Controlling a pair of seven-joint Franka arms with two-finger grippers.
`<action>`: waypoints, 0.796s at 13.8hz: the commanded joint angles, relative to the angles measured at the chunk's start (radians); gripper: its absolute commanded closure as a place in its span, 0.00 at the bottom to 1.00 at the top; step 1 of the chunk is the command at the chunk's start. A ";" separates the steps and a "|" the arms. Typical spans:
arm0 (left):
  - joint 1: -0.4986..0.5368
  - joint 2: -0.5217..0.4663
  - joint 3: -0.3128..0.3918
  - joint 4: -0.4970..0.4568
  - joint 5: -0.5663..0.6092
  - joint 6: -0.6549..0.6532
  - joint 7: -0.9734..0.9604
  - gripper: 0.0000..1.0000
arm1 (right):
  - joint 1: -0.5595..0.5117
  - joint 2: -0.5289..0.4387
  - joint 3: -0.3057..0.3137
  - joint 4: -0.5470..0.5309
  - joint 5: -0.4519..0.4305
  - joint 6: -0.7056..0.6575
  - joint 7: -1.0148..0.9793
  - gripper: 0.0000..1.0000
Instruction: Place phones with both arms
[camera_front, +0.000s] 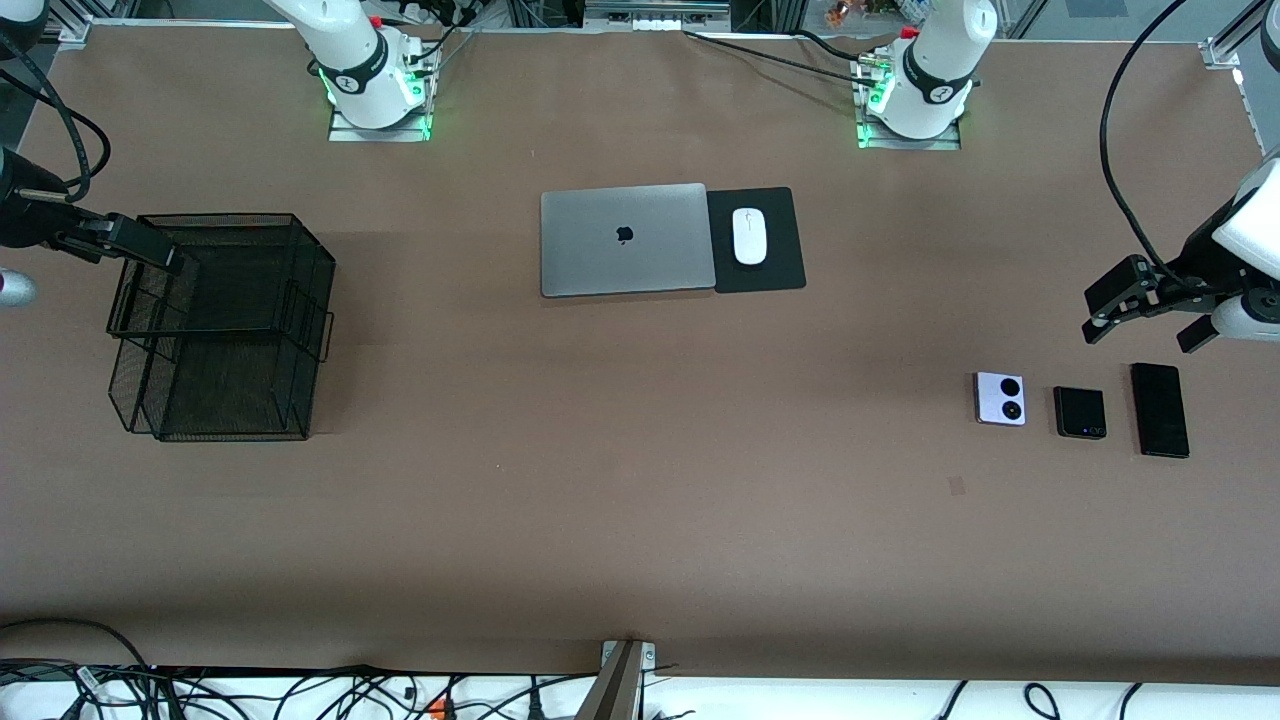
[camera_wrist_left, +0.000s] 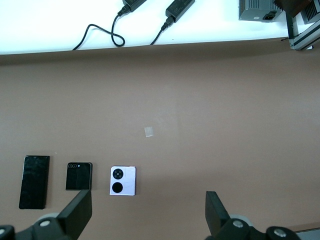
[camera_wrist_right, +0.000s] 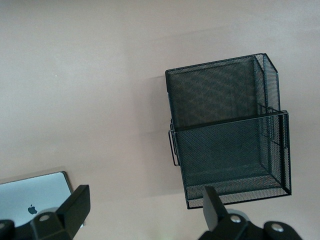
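Observation:
Three phones lie in a row toward the left arm's end of the table: a lilac one (camera_front: 1000, 398) (camera_wrist_left: 122, 180) with two black circles, a small squarish black one (camera_front: 1080, 412) (camera_wrist_left: 79, 176), and a long black slab (camera_front: 1160, 410) (camera_wrist_left: 34, 182). My left gripper (camera_front: 1145, 335) (camera_wrist_left: 148, 215) hangs open over the bare table beside the row, with nothing between its fingers. At the right arm's end, my right gripper (camera_front: 165, 255) (camera_wrist_right: 145, 210) is open and empty, up over the table beside the black mesh rack (camera_front: 225, 325) (camera_wrist_right: 227, 130).
A shut silver laptop (camera_front: 625, 238) (camera_wrist_right: 32, 197) lies mid-table near the arm bases. Beside it is a white mouse (camera_front: 749, 236) on a black pad (camera_front: 775, 270). A small tape mark (camera_front: 957, 486) (camera_wrist_left: 148, 131) sits nearer the front camera than the phones. Cables run along the table's front edge.

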 joint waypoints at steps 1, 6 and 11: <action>0.000 -0.021 0.003 0.004 0.014 -0.031 0.001 0.00 | 0.005 -0.006 -0.007 -0.003 0.022 -0.002 0.002 0.00; 0.000 -0.015 0.008 -0.004 0.014 -0.053 0.007 0.00 | 0.007 -0.006 -0.005 -0.003 0.023 0.004 0.002 0.00; 0.010 0.022 0.008 -0.006 0.077 -0.073 0.010 0.00 | 0.007 -0.006 -0.003 -0.003 0.023 0.004 0.002 0.00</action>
